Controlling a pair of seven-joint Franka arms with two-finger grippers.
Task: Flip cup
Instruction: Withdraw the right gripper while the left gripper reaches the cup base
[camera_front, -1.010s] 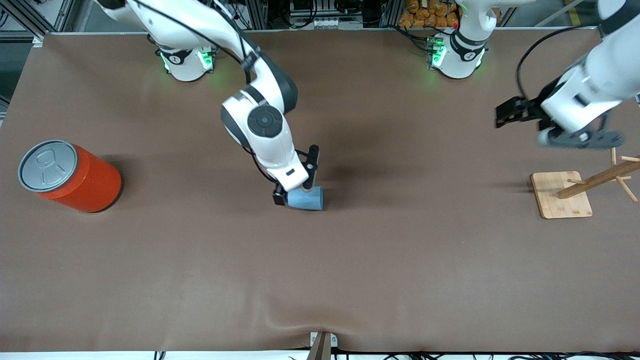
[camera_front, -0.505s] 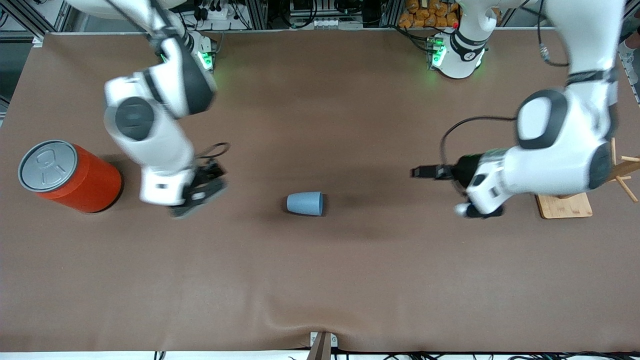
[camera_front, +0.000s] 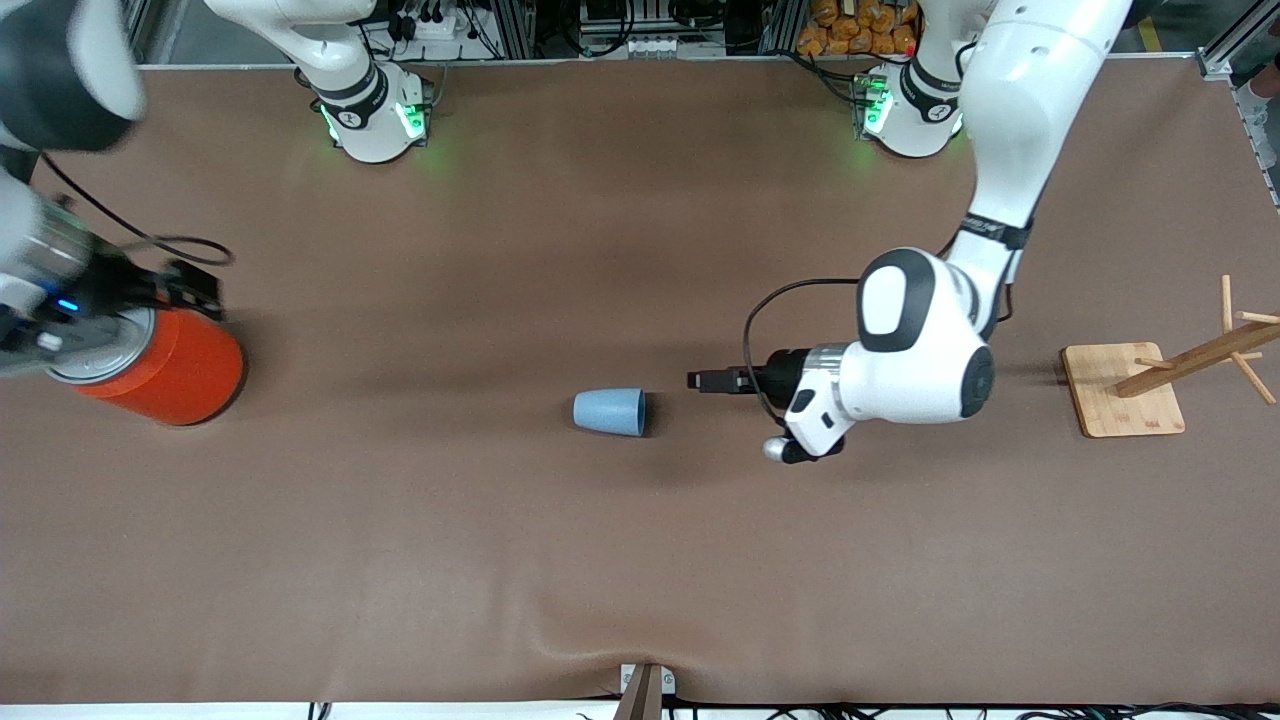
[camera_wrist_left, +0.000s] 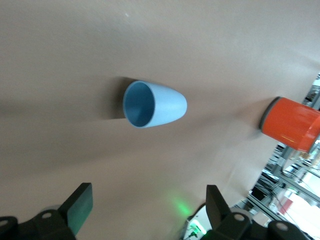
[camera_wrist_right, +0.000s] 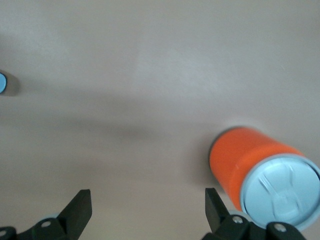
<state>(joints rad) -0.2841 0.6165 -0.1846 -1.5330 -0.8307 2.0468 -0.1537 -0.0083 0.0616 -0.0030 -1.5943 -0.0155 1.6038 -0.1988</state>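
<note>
Cup (camera_front: 610, 411) is lying on its side mid-table, mouth being pointed toward the left arm's end, so the flip is judged not yet done. Left gripper (camera_front: 712, 381) is being moved in toward the cup's mouth, still well above the table, fingers spread, nothing grasped. Right gripper (camera_front: 190, 285) is being held over the orange can (camera_front: 165, 365), well apart from the cup, fingers spread, empty.
</note>
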